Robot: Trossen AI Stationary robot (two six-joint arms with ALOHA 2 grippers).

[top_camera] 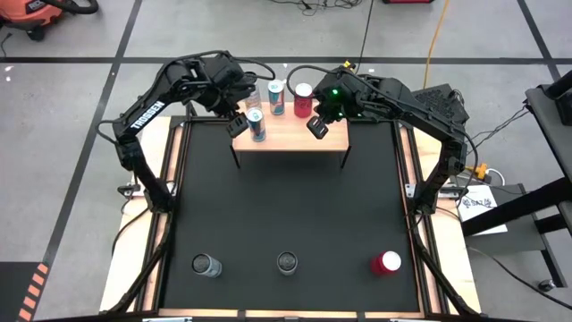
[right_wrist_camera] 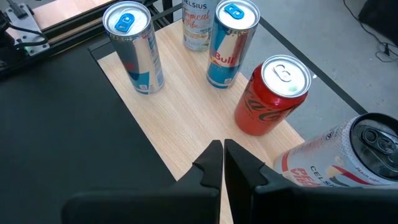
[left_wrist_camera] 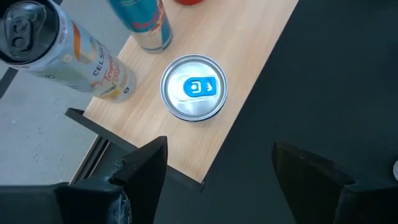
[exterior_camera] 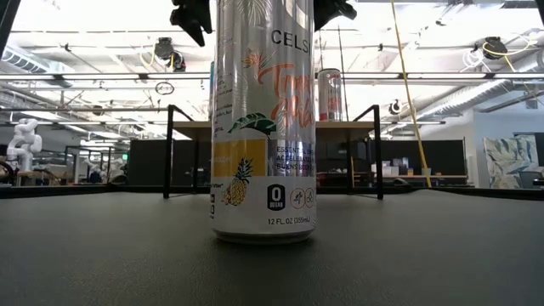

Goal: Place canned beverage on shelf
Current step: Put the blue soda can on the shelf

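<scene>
The light-wood shelf (top_camera: 295, 136) stands at the far end of the black mat. On it stand a silver-blue can with a blue tab (left_wrist_camera: 194, 87) near its left front corner, a white Celsius can (left_wrist_camera: 68, 53), a Red Bull can (right_wrist_camera: 229, 43), a red cola can (right_wrist_camera: 272, 96) and a white can with red lettering (right_wrist_camera: 339, 158). My left gripper (left_wrist_camera: 217, 171) hovers open just above and to the near left of the silver-blue can (top_camera: 257, 125), touching nothing. Above the shelf's right part my right gripper (right_wrist_camera: 222, 163) hangs shut with nothing in it.
Three more cans stand along the mat's near edge: a silver one (top_camera: 206, 265), a Celsius can (top_camera: 287, 261) that fills the low view (exterior_camera: 263, 119), and a red one (top_camera: 386, 263). The mat (top_camera: 286, 206) between them and the shelf is bare.
</scene>
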